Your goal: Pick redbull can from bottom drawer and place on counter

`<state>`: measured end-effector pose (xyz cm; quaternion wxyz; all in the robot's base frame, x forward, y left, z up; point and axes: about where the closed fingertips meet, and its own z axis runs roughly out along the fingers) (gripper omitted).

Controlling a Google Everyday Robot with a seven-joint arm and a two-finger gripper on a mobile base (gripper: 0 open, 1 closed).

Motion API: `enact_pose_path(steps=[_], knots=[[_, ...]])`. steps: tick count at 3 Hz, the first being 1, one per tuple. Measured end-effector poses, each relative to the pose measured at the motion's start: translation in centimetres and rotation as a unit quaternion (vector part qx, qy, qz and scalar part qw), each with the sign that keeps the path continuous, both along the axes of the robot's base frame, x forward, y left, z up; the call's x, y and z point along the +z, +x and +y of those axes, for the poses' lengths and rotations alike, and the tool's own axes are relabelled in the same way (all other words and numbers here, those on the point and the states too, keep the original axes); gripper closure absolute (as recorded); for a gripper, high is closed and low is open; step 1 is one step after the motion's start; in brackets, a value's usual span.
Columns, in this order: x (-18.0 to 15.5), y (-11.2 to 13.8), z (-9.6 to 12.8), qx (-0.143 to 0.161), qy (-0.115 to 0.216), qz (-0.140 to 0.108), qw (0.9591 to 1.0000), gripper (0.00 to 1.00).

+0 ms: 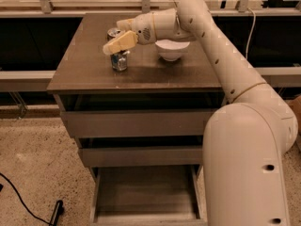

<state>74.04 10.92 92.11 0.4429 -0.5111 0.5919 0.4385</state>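
Now at placing step: redbull can upright on counter, left of white bowl; bottom drawer open below. Gripper at can's upper half, jaws spread open. Next: back away without tipping can.

You see the end effector low over the left half of the table, right at the top of the can. The can stands upright on the table. A white bowl sits near it on the right, partly behind the arm. Below the two upper drawers, the bottom drawer is pulled out, its flat floor in view.
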Motion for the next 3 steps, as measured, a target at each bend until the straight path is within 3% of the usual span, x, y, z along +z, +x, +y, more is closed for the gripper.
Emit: enact_pose_path(steps=[1,2,3], knots=[[3.5,-0.9,0.1,0.015,0.015,-0.039,0.9990,0.00],[8.6,-2.4,-1.1,0.015,0.024,-0.099,0.9947,0.00],[9.8,-2.7,-1.3,0.015,0.026,-0.112,0.9932,0.00]])
